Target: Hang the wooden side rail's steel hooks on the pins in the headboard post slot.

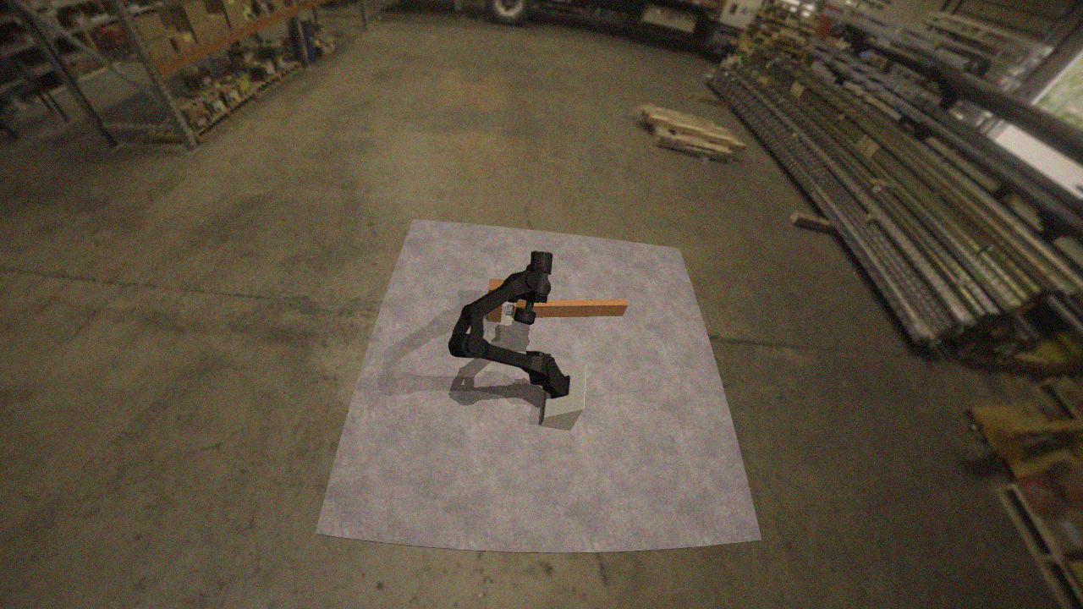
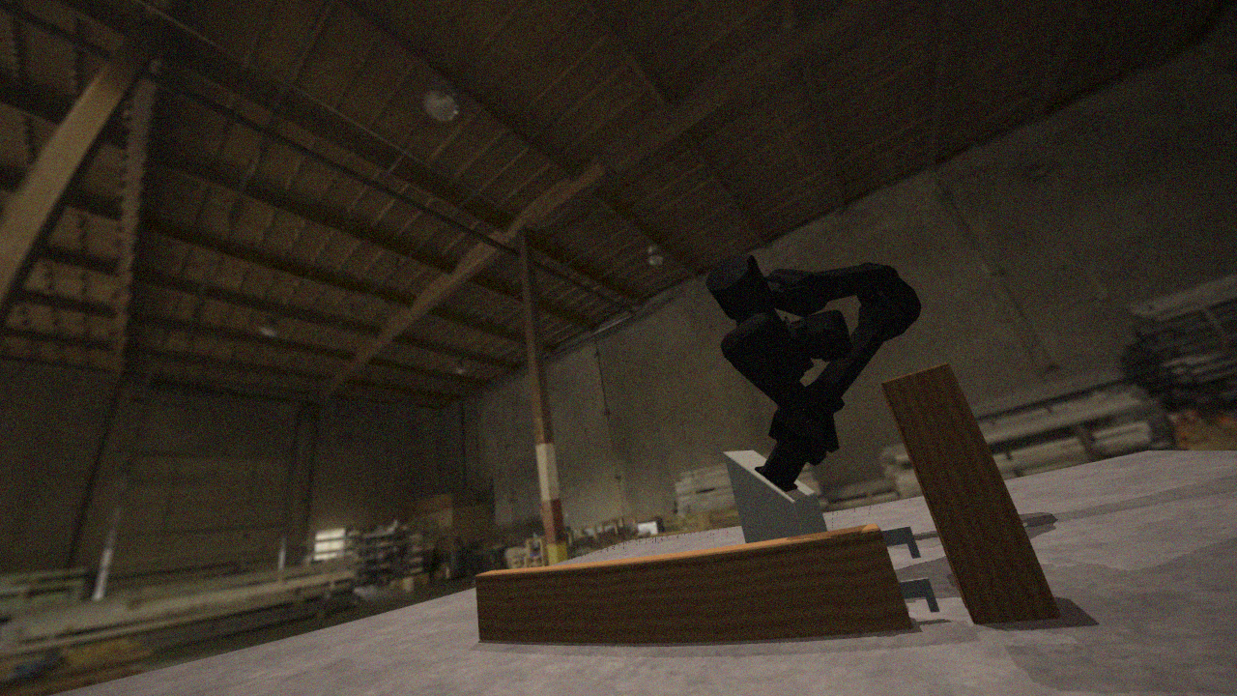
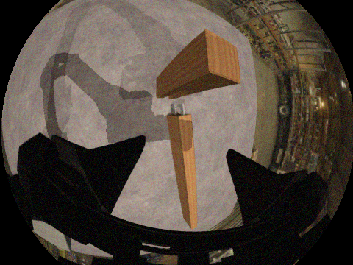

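The wooden side rail [image 1: 583,309] [image 2: 692,596] [image 3: 187,165] lies along the table on its long narrow edge. Two steel hooks stick out of its end towards the headboard post: the upper hook [image 2: 899,534] and the lower hook [image 2: 921,592]. The hooks also show end-on in the wrist view [image 3: 178,107]. The headboard post [image 1: 494,284] [image 2: 968,493] [image 3: 217,55] stands upright a short gap beyond the hooks, not touching them. Its slot and pins cannot be made out. My gripper [image 3: 187,146] is open and empty, above the rail near its hook end, with the rail showing between the fingertips from above.
The arm's pale wedge-shaped base [image 1: 563,414] [image 2: 765,510] stands on the near side of the rail. The grey table surface [image 1: 530,485] [image 2: 1150,554] extends around the base, rail and post. The arm casts shadows beside the post.
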Robot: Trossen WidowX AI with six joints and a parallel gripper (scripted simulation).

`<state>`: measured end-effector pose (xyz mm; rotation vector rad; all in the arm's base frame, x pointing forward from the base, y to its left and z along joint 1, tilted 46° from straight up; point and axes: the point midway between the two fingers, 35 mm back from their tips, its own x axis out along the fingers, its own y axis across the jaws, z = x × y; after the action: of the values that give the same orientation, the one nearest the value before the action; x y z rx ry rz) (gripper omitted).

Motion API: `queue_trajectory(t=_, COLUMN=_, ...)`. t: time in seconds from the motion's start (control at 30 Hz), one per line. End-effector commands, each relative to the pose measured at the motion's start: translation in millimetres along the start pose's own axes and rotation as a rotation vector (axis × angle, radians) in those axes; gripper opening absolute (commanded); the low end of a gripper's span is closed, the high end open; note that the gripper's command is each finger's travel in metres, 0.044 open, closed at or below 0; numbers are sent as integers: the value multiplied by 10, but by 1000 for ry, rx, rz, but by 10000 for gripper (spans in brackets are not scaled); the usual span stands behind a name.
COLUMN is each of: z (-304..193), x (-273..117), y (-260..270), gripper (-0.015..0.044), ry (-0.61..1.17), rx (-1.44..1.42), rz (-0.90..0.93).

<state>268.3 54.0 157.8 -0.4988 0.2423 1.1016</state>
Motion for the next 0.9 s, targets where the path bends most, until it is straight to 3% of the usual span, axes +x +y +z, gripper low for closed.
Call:
queue_trajectory(t=0.0, z=-18, x=19, y=-14, gripper=440, ry=17, rx=241, rz=23)
queue_trajectory(t=0.87, z=-1, x=62, y=-80, gripper=440, ry=217, rx=1882, rz=61)
